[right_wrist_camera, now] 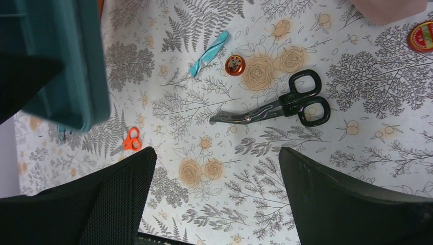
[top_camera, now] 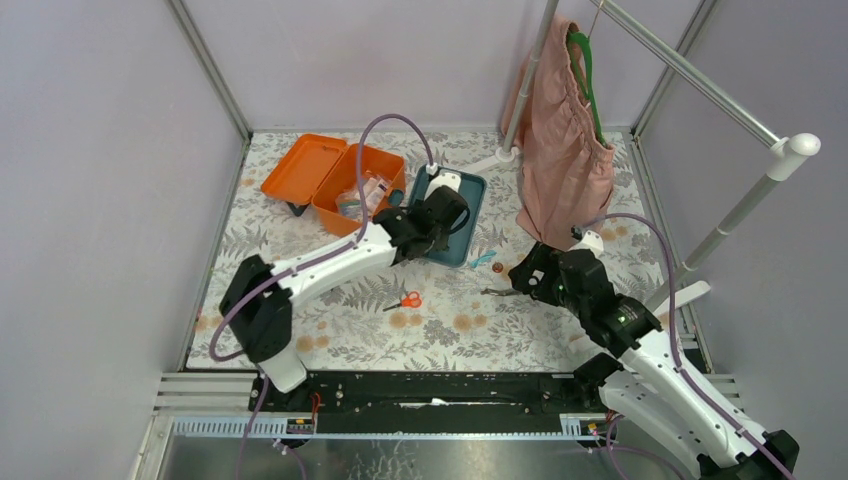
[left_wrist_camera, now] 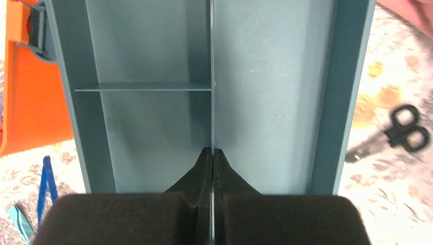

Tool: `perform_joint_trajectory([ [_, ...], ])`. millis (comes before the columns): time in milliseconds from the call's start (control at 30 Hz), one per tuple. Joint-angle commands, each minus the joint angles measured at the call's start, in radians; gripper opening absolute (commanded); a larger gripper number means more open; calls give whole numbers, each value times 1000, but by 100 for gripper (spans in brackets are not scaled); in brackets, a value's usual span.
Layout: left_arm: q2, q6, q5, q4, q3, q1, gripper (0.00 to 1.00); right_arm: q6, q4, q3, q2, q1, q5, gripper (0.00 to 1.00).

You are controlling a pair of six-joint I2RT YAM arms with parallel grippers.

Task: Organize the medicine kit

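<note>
The medicine kit is an orange box standing open at the back left, its lid laid flat and small items inside. Its teal divided tray is out of the box, just to the right of it. My left gripper is shut on the tray's middle divider, and its fingertips pinch that thin wall. The tray's compartments are empty. My right gripper hangs open over the floral mat, holding nothing. Ahead of it lie black scissors.
Small orange scissors, a teal wrapper, a small round tin and a red round tin lie on the mat. A pink garment hangs from a metal rack at the back right.
</note>
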Motion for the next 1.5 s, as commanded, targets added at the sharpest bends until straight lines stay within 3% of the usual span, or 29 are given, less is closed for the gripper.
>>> perform_joint_trajectory([
  [0,79,87,65,133,33,86,0,24,-2,-6,-9,6,-18,100],
  [433,296,78,100,204,26,112,0,1,30,-16,37,6,-52,100],
  [700,301,80,77,215,-36,137,0,2,56,-31,45,5,-71,100],
  [1100,331,13,205,261,-102,116,0,5,70,-27,62,4,-81,100],
  [1133,331,10,213,261,-99,111,2,4,71,-27,64,6,-80,100],
  [1233,310,-15,229,276,-110,100,35,14,70,-29,72,4,-77,100],
  [1267,297,-24,226,280,-120,101,40,25,69,-31,75,5,-72,100],
  [1333,276,-30,208,275,-119,101,46,54,63,-34,81,5,-57,100],
  [1467,244,-24,177,235,-94,112,49,98,52,-39,94,4,-37,100],
])
